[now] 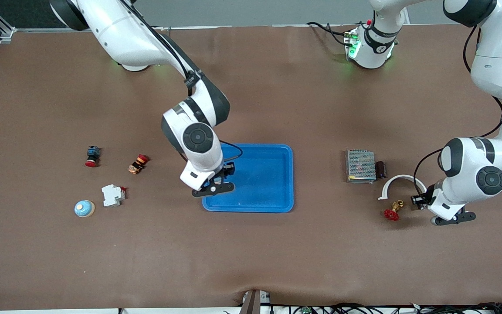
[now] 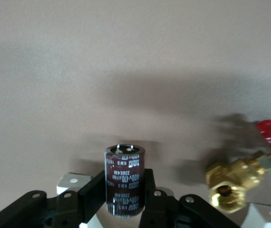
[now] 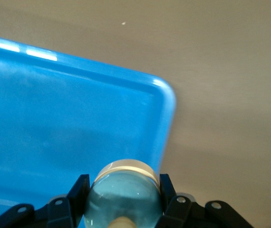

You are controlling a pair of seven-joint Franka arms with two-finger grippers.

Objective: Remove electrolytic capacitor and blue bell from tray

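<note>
Brass valve [image 1: 393,211] lies nearest the camera; both grippers loaded.
Left gripper [image 2: 125,202] clamps electrolytic capacitor [image 2: 124,178] beside valve. Right gripper [image 3: 123,199] clamps blue bell [image 3: 122,194] over tray [image 1: 273,192], 9 o'clock edge. Next: carry clear, release.

A brown worktop [image 1: 277,87] carries the blue tray [image 1: 268,179] near its middle. Toward the left arm's end lie a grey mesh box [image 1: 360,165], a white curved piece [image 1: 397,182] and a brass valve with a red handwheel [image 1: 393,211], the valve just beside the left fingers [image 2: 93,192]. Toward the right arm's end lie two red-capped push buttons [image 1: 92,156], a white breaker [image 1: 112,195] and a blue bell [image 1: 84,208], all well apart from the right fingers [image 3: 80,187].
</note>
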